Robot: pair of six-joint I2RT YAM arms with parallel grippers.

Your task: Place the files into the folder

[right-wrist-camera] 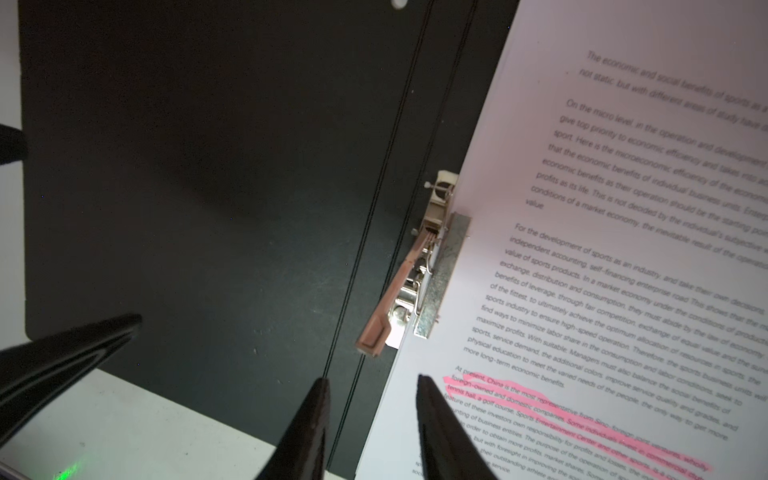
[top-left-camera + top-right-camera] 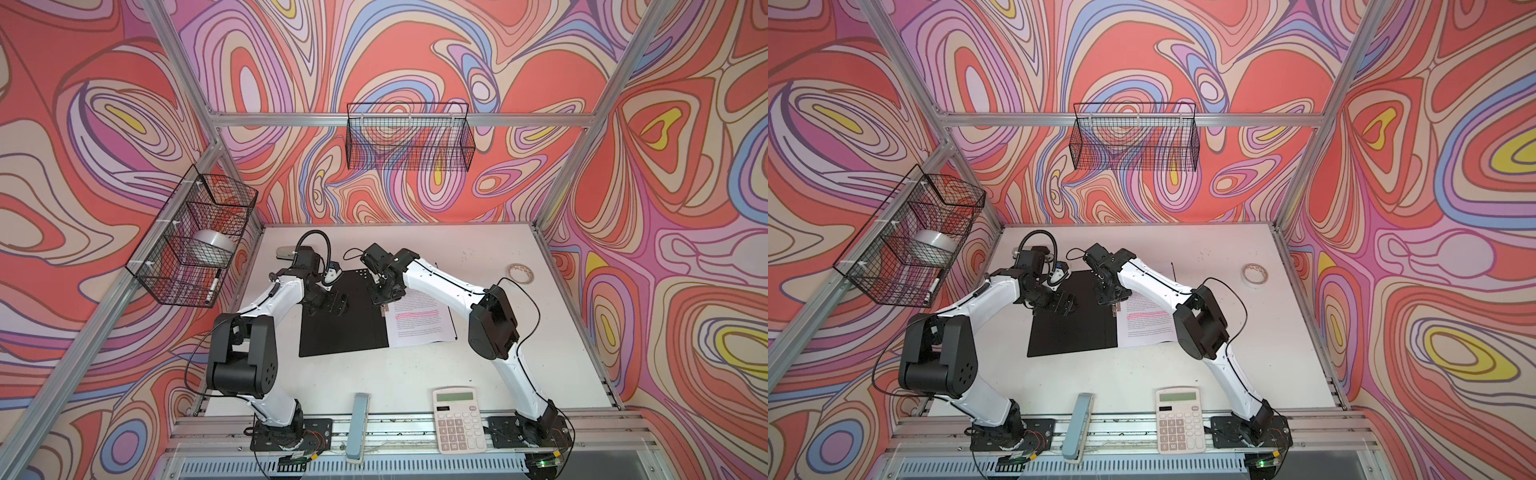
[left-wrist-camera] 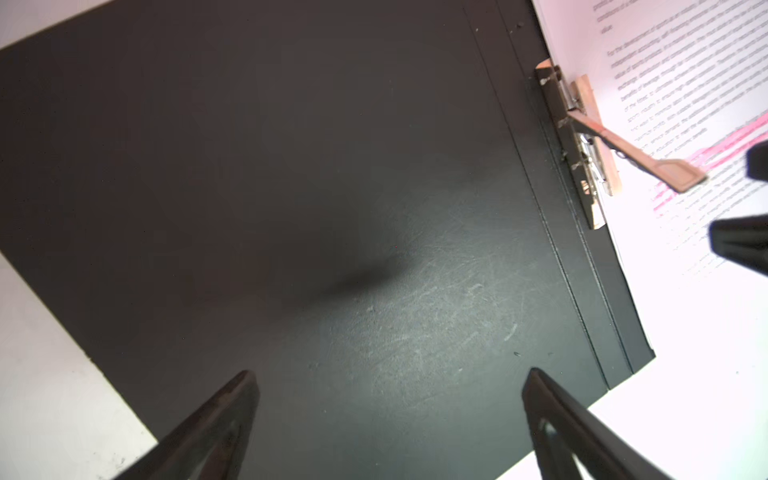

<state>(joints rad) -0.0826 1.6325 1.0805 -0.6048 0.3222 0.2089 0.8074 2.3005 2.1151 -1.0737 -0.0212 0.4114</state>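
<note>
The folder [image 2: 340, 324] [image 2: 1071, 328] lies open on the table, black inside facing up. On its right half lie the files [image 2: 419, 322] [image 2: 1148, 328], white printed sheets with a pink highlighted line [image 1: 582, 424]. Their edge sits under the metal clip [image 1: 432, 266] [image 3: 582, 137] at the spine, and the clip's lever [image 1: 382, 320] stands raised. My right gripper [image 1: 372, 379] [image 2: 384, 299] hovers just short of the lever's tip, over the spine and the paper's edge, jaws narrowly open with nothing between them. My left gripper [image 3: 390, 374] [image 2: 336, 305] is wide open over the bare left flap [image 3: 291, 166].
A white calculator [image 2: 459, 419] and a grey-blue bar-shaped object [image 2: 359, 428] lie at the table's front edge. A tape roll [image 2: 519, 273] sits at the back right. Wire baskets hang on the left wall [image 2: 191, 237] and the back wall [image 2: 409, 137].
</note>
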